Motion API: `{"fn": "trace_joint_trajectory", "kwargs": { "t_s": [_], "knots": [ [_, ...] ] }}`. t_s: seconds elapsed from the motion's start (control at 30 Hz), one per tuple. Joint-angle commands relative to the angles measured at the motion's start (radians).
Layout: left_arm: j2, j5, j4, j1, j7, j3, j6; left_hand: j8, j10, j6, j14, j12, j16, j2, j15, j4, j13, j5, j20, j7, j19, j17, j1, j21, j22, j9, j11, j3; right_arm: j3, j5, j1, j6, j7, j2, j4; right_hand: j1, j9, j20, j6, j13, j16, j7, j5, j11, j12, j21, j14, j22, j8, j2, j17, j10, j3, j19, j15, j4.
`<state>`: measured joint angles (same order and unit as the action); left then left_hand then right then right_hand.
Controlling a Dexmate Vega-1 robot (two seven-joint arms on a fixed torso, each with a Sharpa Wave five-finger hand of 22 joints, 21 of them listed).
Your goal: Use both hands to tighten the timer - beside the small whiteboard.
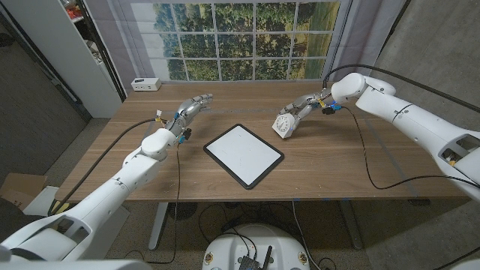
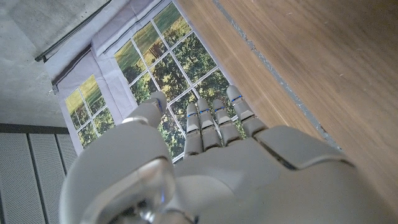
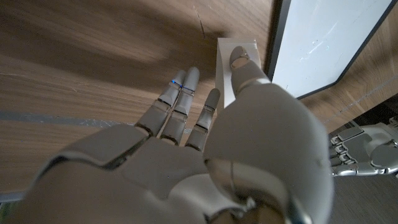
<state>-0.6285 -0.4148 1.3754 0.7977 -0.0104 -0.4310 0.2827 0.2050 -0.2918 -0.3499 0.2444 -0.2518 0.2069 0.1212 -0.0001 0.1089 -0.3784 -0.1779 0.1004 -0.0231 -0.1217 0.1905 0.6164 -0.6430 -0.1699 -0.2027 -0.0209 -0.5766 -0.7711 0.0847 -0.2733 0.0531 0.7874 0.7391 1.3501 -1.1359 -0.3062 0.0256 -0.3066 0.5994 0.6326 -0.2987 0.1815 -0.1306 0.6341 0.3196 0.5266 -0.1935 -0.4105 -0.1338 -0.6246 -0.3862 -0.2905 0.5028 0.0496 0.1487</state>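
The timer (image 1: 284,125) — small, white, boxy — is above the counter (image 1: 337,161) just beside the whiteboard (image 1: 244,154), the right hand (image 1: 300,112) gripping it.

The left hand (image 2: 211,168) shows from behind, pale grey, its fingers (image 2: 208,121) held straight and close together, the thumb set a little apart; nothing is in it. Past the fingertips hangs a backdrop printed as a paned window (image 2: 155,68) with green trees. The wooden bench (image 2: 311,56) runs beside the hand, and a grey concrete wall (image 2: 37,25) stands by the backdrop.
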Motion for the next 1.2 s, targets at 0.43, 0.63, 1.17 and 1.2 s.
{"fn": "trace_joint_trajectory", "kwargs": {
  "t_s": [0.43,0.63,1.17,1.2],
  "knots": [
    [-0.031,0.157,0.054,-0.023,-0.023,-0.028,0.068,0.024,-0.005,-0.049,-0.008,-0.003,0.001,-0.028,-0.009,0.04,-0.006,0.007,-0.002,0.035,0.01,0.001,0.034,0.025,-0.006,-0.007,-0.01,0.021,0.094,-0.322,-0.06,0.276,-0.115,0.003,0.128,0.034,-0.103,0.016,-0.159,0.044,0.001,0.101,0.002,0.036,0.048,0.025,0.07,-0.004,-0.093,-0.001,-0.025,-0.056,0.017,0.048,0.179,-0.01],
    [-0.022,0.204,0.048,-0.039,-0.035,-0.037,0.104,0.037,-0.013,-0.087,-0.008,-0.007,0.003,-0.029,-0.013,0.054,-0.008,0.005,0.001,0.058,0.01,0.001,0.057,0.034,-0.006,-0.009,-0.022,0.03,0.098,-0.362,-0.073,0.336,-0.173,0.009,0.202,0.043,-0.109,0.019,-0.161,0.053,-0.007,0.114,0.003,0.051,0.057,0.029,0.081,-0.004,-0.095,0.0,-0.026,-0.064,0.018,0.055,0.177,-0.013],
    [-0.002,0.302,0.026,-0.074,-0.055,-0.055,0.19,0.119,-0.056,-0.317,0.011,-0.033,0.006,-0.125,-0.05,0.071,-0.02,-0.039,0.0,0.157,0.0,-0.004,0.195,0.076,-0.009,-0.045,-0.057,0.112,0.051,-0.396,-0.038,0.335,-0.182,-0.02,0.207,0.059,-0.118,0.025,-0.165,0.068,-0.019,0.131,0.006,0.068,0.071,0.035,0.101,-0.003,-0.098,0.003,-0.031,-0.077,0.021,0.063,0.176,-0.016],
    [0.001,0.305,0.025,-0.074,-0.057,-0.055,0.193,0.12,-0.057,-0.32,0.013,-0.033,0.006,-0.128,-0.054,0.071,-0.021,-0.041,-0.001,0.157,0.001,-0.004,0.2,0.078,-0.009,-0.046,-0.061,0.114,0.049,-0.398,-0.037,0.336,-0.183,-0.022,0.207,0.061,-0.119,0.025,-0.163,0.069,-0.02,0.133,0.006,0.07,0.071,0.035,0.102,-0.003,-0.097,0.004,-0.032,-0.076,0.021,0.063,0.176,-0.016]
  ]
}}
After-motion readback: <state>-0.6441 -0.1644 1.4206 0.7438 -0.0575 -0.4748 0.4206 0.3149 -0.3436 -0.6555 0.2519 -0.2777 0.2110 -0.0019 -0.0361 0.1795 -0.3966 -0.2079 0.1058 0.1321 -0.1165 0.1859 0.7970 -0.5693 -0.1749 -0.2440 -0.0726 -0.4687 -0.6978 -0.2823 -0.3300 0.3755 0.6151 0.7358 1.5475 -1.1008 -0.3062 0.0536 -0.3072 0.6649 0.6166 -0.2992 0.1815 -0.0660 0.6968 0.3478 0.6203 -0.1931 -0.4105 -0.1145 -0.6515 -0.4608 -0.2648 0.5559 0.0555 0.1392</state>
